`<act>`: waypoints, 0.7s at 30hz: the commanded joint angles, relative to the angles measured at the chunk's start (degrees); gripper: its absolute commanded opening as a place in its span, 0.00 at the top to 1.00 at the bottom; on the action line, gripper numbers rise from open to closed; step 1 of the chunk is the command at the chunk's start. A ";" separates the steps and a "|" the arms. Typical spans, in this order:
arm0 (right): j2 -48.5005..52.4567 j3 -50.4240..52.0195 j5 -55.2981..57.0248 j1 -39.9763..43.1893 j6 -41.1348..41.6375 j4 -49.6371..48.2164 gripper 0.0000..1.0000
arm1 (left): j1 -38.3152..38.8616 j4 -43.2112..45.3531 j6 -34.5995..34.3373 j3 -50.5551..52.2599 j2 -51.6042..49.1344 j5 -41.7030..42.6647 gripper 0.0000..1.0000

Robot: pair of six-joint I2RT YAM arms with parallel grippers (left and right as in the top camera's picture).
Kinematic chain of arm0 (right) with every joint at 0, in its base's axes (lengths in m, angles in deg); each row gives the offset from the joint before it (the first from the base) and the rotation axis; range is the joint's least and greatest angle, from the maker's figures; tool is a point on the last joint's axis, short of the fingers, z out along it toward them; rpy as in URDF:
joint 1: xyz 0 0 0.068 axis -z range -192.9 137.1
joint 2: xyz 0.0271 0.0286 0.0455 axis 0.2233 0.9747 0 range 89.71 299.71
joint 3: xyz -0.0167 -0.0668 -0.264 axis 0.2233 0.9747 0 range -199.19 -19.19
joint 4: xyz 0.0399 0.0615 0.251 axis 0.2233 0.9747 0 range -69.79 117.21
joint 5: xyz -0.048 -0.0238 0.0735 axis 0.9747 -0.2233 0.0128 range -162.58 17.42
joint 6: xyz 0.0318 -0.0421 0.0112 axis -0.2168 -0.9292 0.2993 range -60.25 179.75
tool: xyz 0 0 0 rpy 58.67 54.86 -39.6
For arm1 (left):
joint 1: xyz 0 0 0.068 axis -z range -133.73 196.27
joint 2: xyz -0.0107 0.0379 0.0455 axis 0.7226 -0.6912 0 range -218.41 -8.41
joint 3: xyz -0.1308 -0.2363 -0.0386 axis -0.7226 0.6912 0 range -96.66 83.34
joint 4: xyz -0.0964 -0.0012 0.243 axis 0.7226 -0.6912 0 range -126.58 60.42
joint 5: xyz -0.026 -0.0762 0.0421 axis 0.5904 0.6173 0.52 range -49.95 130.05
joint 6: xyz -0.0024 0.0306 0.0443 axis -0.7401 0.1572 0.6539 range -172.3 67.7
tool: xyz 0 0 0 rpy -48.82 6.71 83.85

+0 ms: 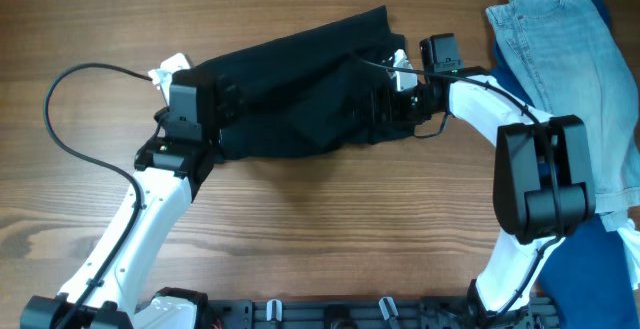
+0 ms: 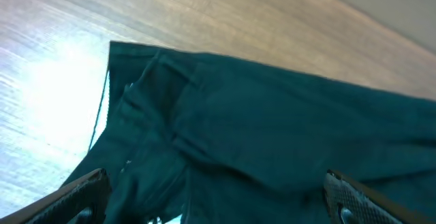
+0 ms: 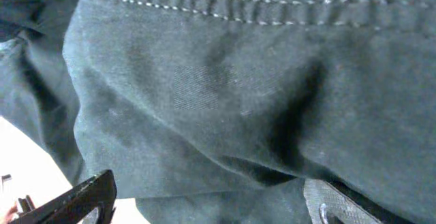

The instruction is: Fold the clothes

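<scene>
From above, the black garment (image 1: pixel 300 89) lies on the desk (image 1: pixel 300 229), toward 12 o'clock from the middle. It is a long, lumpy heap with one flap lying over the rest. I think the folding has begun but is far from done. The edges do not line up, and the heap needs smoothing and more folds. The left pincer (image 1: pixel 220 109) is at the 9 o'clock end of the garment and the right pincer (image 1: pixel 385 99) is at the 3 o'clock end. The desk is brown wood. Light blue jeans (image 1: pixel 560 59) lie at 2 o'clock, well apart from the garment, with dark blue cloth (image 1: pixel 618 254) under them.

From the left wrist, the left pincer's fingers (image 2: pixel 85 186) stand wide apart over the garment and hold nothing. A seam and a few wrinkles show. Bare desk shows at 10 o'clock, with a bright shine on the wood.

From the right wrist, dark cloth fills almost the whole view, with a stitched hem along 12 o'clock. The right pincer's fingers (image 3: pixel 88 193) are spread wide with a bulge of cloth between them. I see no pinch on it.
</scene>
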 commanded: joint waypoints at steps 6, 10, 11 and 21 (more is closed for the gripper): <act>3.93 1.57 2.34 3.80 0.61 2.45 0.07 | 0.02 -5.09 -0.57 -0.02 0.52 -8.83 0.00; 3.93 1.57 -0.22 5.60 0.24 2.43 0.12 | -1.31 -3.37 -10.14 -0.02 0.72 -5.60 0.00; 3.93 1.57 -0.35 5.84 0.04 2.45 0.12 | -1.75 -2.62 -12.66 -0.02 0.72 -3.63 0.00; 3.93 1.57 -0.37 5.97 -1.05 3.74 0.11 | -20.37 2.21 -20.22 0.20 -0.70 27.21 0.00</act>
